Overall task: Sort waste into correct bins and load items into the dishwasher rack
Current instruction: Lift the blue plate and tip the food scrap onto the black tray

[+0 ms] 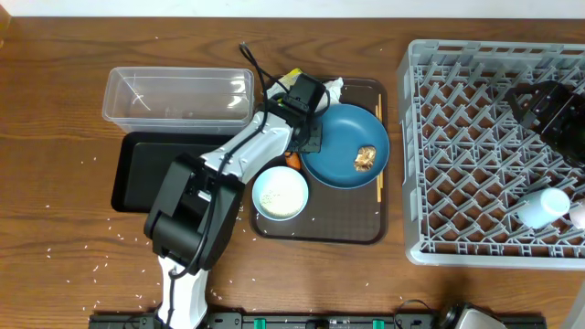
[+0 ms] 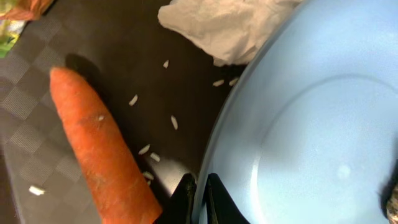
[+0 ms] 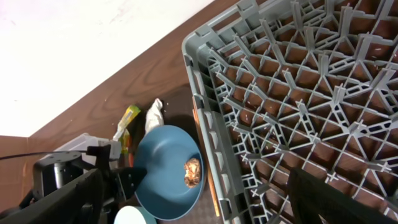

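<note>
The dark-blue dish (image 1: 347,137) sits on the brown serving tray with a brown food lump (image 1: 366,157) in it. My left gripper (image 1: 306,137) is shut on the dish's left rim; the left wrist view shows both fingers (image 2: 200,193) pinching the rim (image 2: 298,124). The orange carrot (image 2: 99,149), crumpled white tissue (image 2: 224,28), a corner of the yellow-green wrapper (image 2: 15,12) and rice grains (image 2: 143,124) lie beside it. The white bowl (image 1: 280,193) is at the tray's front left. My right gripper (image 3: 205,205) is open and empty above the grey rack (image 1: 457,137).
The clear tub (image 1: 178,94) and the black tray (image 1: 137,169) stand left of the brown serving tray (image 1: 366,228). A light-blue cup (image 1: 541,206) and a pinkish-white cup (image 1: 578,215) lie in the rack's front right. Two thin sticks lie along the tray's right side. Rice is scattered on the table.
</note>
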